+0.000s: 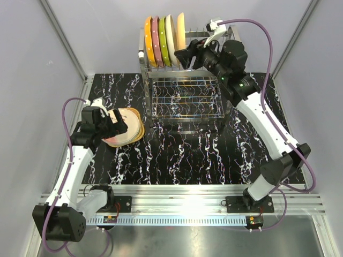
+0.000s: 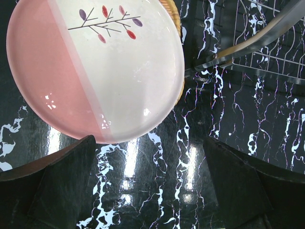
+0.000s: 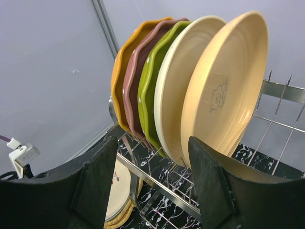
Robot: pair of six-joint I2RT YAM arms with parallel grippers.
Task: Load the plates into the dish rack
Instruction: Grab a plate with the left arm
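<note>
The plates [image 3: 209,95] in the dish rack [image 1: 185,99], at 12 o'clock on the tabletop [image 1: 187,155], show a smooth, glossy glaze. The dish rack is bright polished metal wire. The tabletop is glossy, black, marble-patterned. The fingers [image 3: 95,191] of the right end effector [image 3: 152,140] are matt black.

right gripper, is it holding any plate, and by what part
Nothing is held: the right gripper is open, and the tan plate stands in the dish rack beyond its fingers.

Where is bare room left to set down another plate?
Free: the upright prongs right of the tan round plate in the shiny steel wire rack; the wire grid shelf below. Crowded: the rack's left end, five plates standing close together.
</note>
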